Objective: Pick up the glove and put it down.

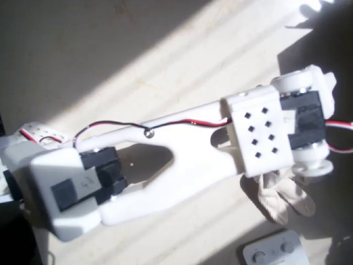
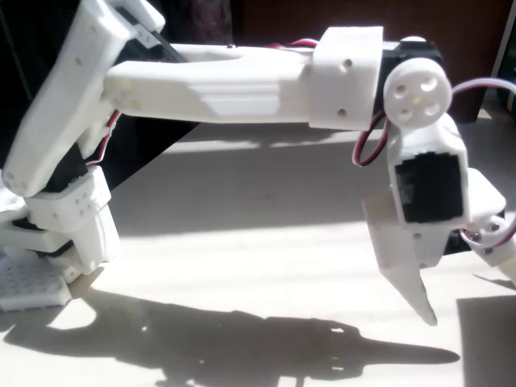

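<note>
Lying on the pale bench at the lower right of the overhead view, the cream knitted fabric glove is partly covered by the white arm's wrist. The hand points downward in the fixed view; it is partly open.

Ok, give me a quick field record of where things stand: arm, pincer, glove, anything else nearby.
arm: white plastic arm stretched out flat across the sunlit table, wrist bent downward
pincer: pointing down above the table in the fixed view; one pointed finger clear, partly open
glove: cream knitted fabric glove partly under the wrist in the overhead view; it is not gripped
nearby: white plastic device with round buttons at the bottom edge, apart from the glove
</note>
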Tool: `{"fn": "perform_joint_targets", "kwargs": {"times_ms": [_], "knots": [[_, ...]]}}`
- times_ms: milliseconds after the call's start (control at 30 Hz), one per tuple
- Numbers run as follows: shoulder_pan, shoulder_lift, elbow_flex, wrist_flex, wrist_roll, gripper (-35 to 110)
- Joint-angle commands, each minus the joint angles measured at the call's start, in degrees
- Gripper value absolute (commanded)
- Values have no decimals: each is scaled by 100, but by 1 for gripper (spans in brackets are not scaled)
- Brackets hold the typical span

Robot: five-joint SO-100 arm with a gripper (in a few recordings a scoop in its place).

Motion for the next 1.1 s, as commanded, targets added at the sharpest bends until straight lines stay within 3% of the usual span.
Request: {"fn": "perform_joint_targets", "kwargs": {"times_ms": [0, 167, 467, 1067], "knots": [[-114, -35, -185, -53, 44, 31], [-114, -114, -123, -343, 44, 28], [-123, -123, -123, -624, 44, 0], [-26, -53, -176, -817, 35, 0]]}}
